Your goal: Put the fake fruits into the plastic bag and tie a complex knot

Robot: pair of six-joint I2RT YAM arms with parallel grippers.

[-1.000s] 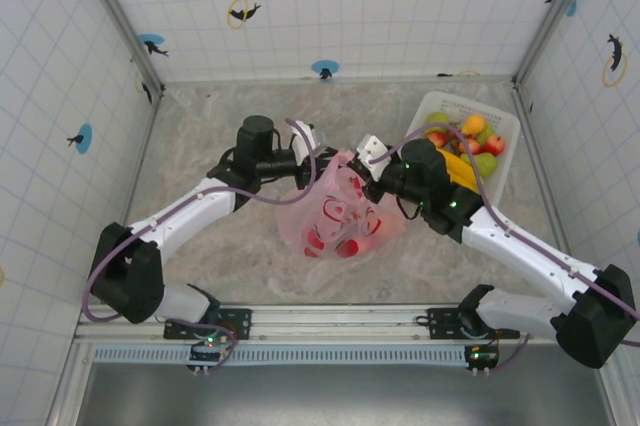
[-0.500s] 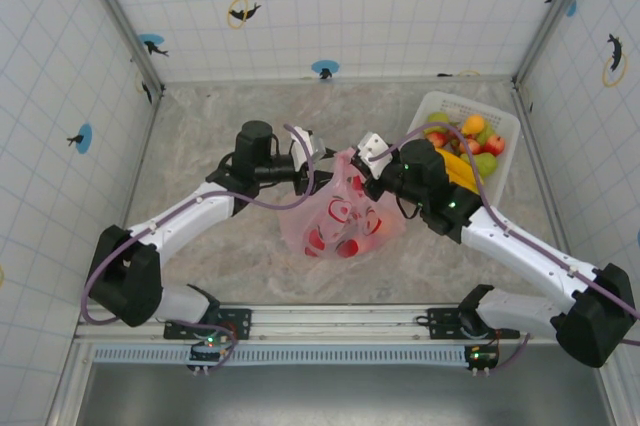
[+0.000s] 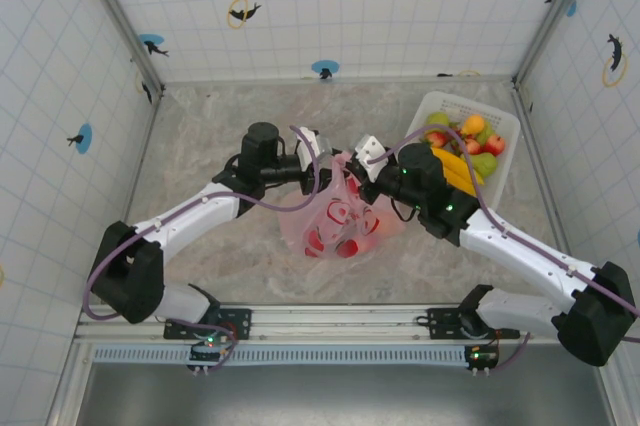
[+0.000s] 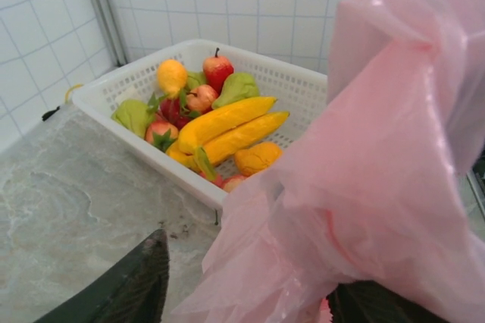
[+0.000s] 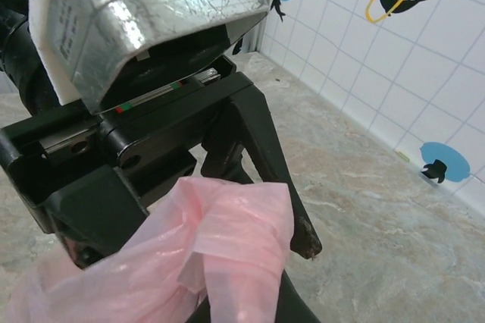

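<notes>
The pink plastic bag (image 3: 340, 221) lies mid-table with red fruit pictures printed on it. Its top is lifted between both grippers. My left gripper (image 3: 324, 168) is at the bag's upper left. Its fingers (image 4: 136, 285) stand apart with pink plastic (image 4: 379, 148) bulging between them. My right gripper (image 3: 354, 168) is shut on a twisted handle strip (image 5: 235, 232), which drapes against a dark finger of the left gripper (image 5: 265, 148). Fake fruits (image 4: 227, 122), among them bananas, pears and apples, fill the basket. The knot is out of view.
The white slatted basket (image 3: 440, 103) stands at the back right by the wall, close behind the right arm. Tiled walls enclose the marble table on three sides. Bare table lies left of the bag and in front of it.
The left gripper has edged right toward the right gripper, and its jaws have spread wider around the bag's top. The right arm has barely moved.
</notes>
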